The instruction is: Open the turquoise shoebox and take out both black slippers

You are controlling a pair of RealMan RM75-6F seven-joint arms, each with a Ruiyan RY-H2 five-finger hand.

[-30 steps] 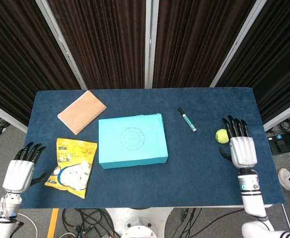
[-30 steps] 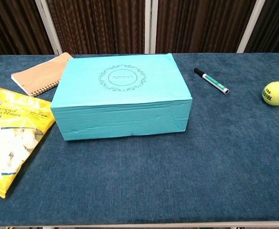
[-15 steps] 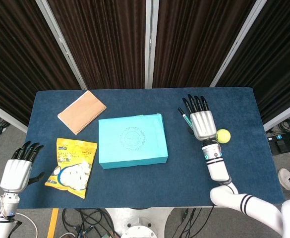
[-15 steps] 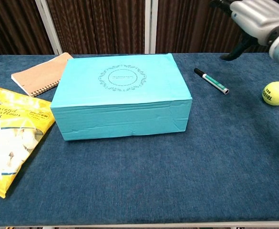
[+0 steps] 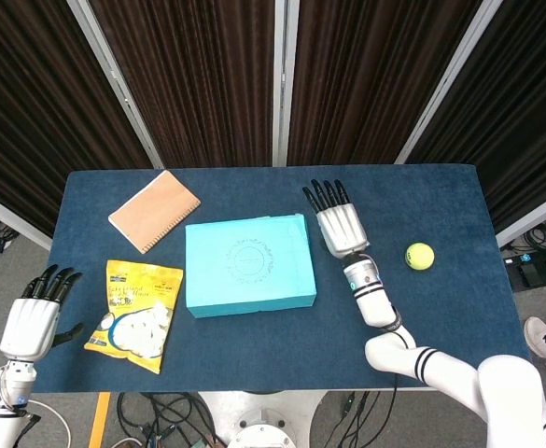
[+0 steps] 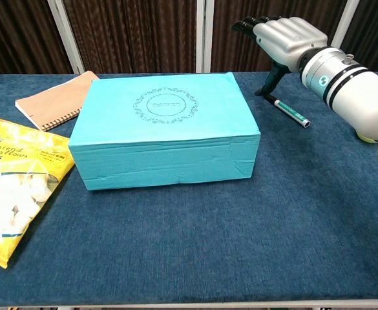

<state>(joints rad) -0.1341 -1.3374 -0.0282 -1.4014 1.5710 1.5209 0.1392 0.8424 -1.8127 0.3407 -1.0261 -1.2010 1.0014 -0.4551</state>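
Shoebox (image 5: 248, 265) closed, just left of open right hand (image 5: 340, 227), prob. untouched.

Notebook (image 5: 154, 211) left of shoebox (image 5: 248, 265)

Right hand (image 5: 341, 227) raised, fingers (image 5: 321, 195) spread (left hand (image 5: 32, 322) likewise).

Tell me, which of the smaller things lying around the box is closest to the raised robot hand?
The black marker. It lies on the cloth almost under the right hand, right of the turquoise shoebox. The tennis ball, notebook and snack bag lie farther off.
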